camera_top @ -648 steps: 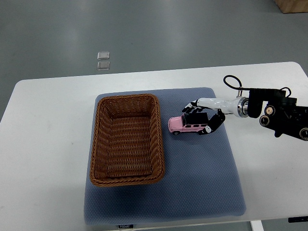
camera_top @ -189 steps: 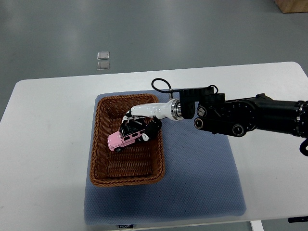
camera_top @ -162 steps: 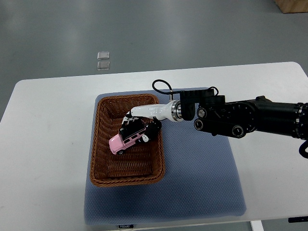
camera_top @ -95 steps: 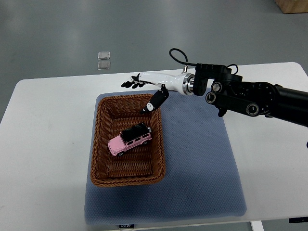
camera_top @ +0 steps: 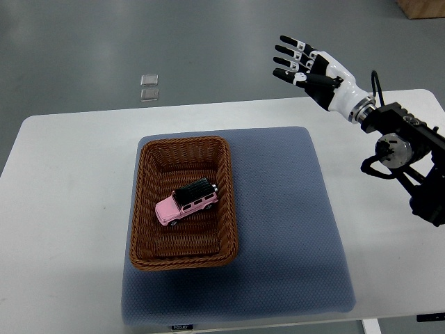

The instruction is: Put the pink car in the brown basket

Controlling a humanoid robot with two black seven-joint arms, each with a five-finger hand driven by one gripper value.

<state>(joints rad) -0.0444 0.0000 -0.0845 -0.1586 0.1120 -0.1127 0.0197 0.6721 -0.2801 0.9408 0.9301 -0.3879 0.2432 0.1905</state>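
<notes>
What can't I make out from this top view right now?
- Left arm: out of frame.
- Pink car: its underside and far side, hidden by its own body.
- Small clear items on the floor: too small to identify.
- Right hand: its palm faces away.

Right hand point(camera_top: 311, 68) raised at upper right, fingers point(camera_top: 288, 60) spread, empty, arm angled.

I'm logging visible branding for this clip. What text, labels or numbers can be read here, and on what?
Small black tag on the front edge of the blue mat: there is print, but too small and blurred to read.
Pink car, brown basket, right hand: no readable text.
</notes>
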